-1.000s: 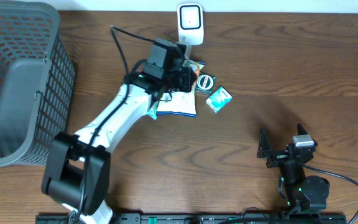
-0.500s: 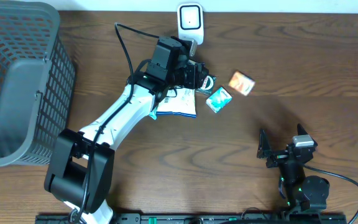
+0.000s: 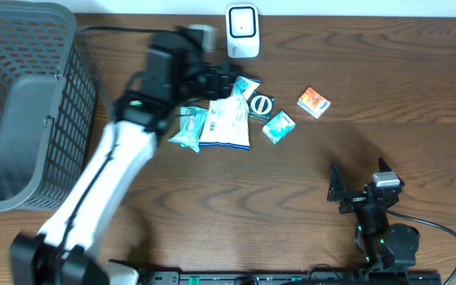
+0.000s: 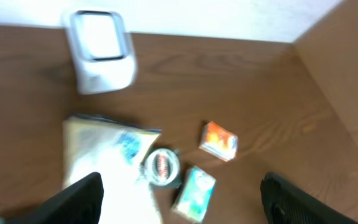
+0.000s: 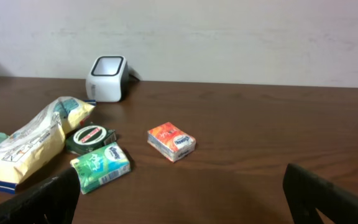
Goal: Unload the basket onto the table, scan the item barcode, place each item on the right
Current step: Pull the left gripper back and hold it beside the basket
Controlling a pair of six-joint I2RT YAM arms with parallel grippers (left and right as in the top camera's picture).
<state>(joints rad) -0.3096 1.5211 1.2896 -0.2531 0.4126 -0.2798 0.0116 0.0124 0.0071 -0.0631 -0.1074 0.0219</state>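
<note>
The white barcode scanner (image 3: 242, 32) (image 4: 99, 50) (image 5: 107, 78) stands at the table's far edge. In front of it lie a white and blue bag (image 3: 228, 123) (image 4: 98, 155), a round tin (image 3: 260, 104) (image 4: 161, 167), a green tissue pack (image 3: 279, 127) (image 5: 101, 166) and a teal packet (image 3: 188, 127). A small orange box (image 3: 313, 102) (image 4: 219, 140) (image 5: 171, 141) lies alone to their right. My left gripper (image 3: 229, 79) (image 4: 182, 208) hovers open and empty over the bag, blurred by motion. My right gripper (image 3: 360, 188) (image 5: 182, 205) stands open and empty near the front right.
A large grey mesh basket (image 3: 22, 103) fills the left end of the table. A black cable (image 3: 117, 30) loops from the left gripper back along its arm. Bare wood lies between the pile and the right gripper.
The left gripper opened and let go of the orange box, which now lies right of the pile. The left arm swung back to the left. The right arm stayed still.
</note>
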